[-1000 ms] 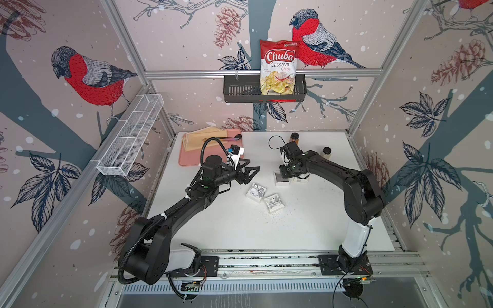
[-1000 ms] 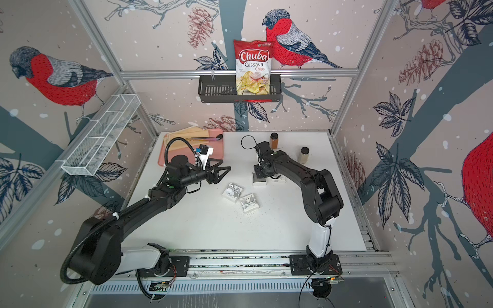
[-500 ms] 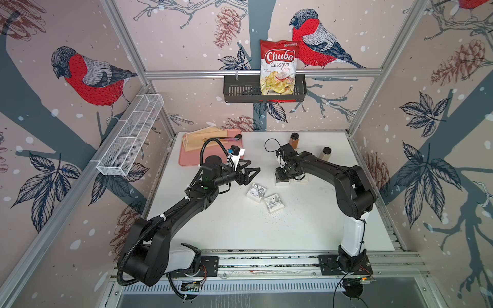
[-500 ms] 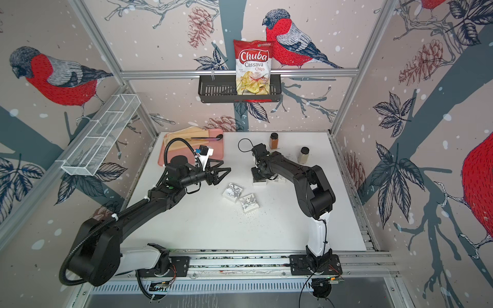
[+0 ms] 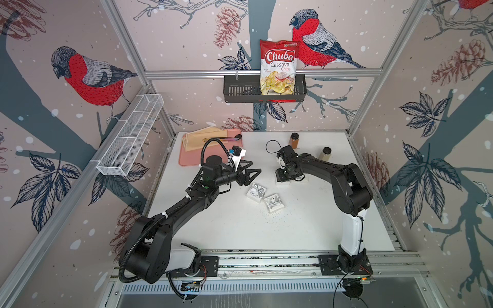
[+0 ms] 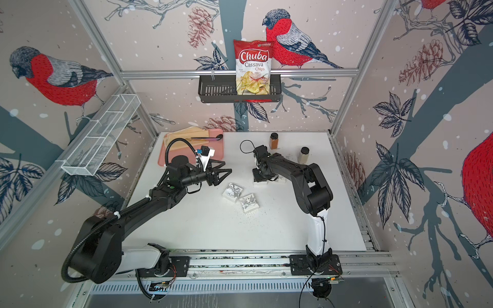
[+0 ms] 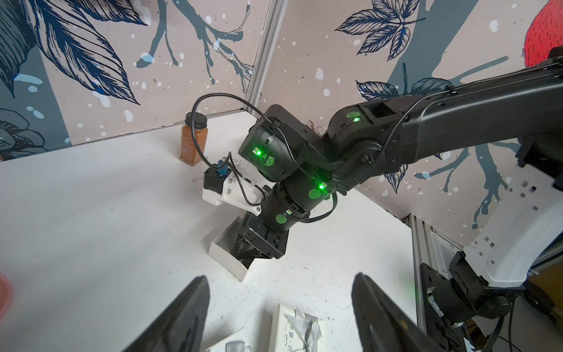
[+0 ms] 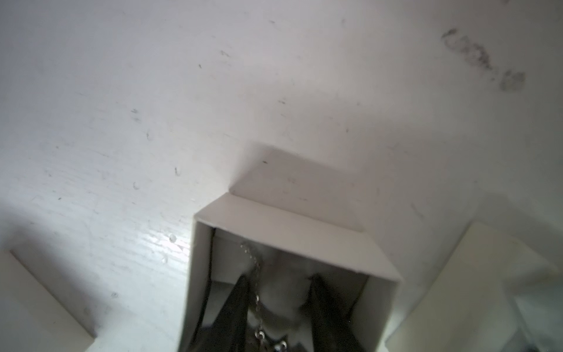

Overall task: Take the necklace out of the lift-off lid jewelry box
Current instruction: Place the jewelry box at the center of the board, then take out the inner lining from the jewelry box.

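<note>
Your jewelry box (image 5: 280, 181) is small, white and square. In both top views it sits flat on the table (image 5: 240, 226), a little toward 1 o'clock from the middle (image 6: 260, 182). Its top is open, so you can see right in. The necklace (image 8: 257, 292) is a thin silver chain of tiny links. It lies inside the box in a loose line, close to one side wall. Its far end looks blurry.

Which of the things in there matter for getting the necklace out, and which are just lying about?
Job: jewelry box, lid off; necklace, inside it; right claw, tips inside the box.
Lying about: two ribboned boxes; two spice jars; pink tray; chips bag.
</note>
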`<state>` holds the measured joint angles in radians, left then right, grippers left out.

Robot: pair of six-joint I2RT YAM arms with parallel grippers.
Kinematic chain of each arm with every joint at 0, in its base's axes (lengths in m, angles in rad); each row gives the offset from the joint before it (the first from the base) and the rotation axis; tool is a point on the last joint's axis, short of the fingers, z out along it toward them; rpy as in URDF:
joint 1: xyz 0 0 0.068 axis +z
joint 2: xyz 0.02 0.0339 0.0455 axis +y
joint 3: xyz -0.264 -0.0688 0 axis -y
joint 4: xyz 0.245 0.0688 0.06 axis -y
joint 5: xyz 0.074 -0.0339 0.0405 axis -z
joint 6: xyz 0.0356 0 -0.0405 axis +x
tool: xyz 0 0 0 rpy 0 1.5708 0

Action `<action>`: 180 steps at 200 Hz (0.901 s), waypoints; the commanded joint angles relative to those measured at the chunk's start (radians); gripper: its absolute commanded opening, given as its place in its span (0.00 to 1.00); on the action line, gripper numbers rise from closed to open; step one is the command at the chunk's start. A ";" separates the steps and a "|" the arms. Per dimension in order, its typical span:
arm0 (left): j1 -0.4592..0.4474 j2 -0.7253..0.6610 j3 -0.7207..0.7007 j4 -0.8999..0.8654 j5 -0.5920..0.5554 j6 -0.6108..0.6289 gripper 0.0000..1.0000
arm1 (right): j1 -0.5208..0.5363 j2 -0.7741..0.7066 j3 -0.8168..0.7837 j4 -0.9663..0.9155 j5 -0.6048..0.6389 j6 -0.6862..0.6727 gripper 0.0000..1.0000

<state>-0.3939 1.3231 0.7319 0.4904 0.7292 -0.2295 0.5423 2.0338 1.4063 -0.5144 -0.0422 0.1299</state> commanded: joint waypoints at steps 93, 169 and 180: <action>-0.014 0.081 0.007 0.031 -0.002 0.043 0.75 | -0.029 -0.076 -0.066 0.087 -0.176 -0.023 0.11; -0.038 0.190 0.035 0.059 -0.005 0.027 0.71 | -0.041 -0.176 -0.108 0.141 -0.308 -0.030 0.10; -0.040 0.192 0.035 0.059 -0.009 0.024 0.71 | -0.041 -0.197 -0.122 0.161 -0.332 -0.031 0.10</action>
<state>-0.4309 1.5082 0.7555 0.4984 0.7261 -0.2031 0.5030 1.8721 1.3003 -0.3973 -0.3038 0.1074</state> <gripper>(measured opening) 0.711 0.101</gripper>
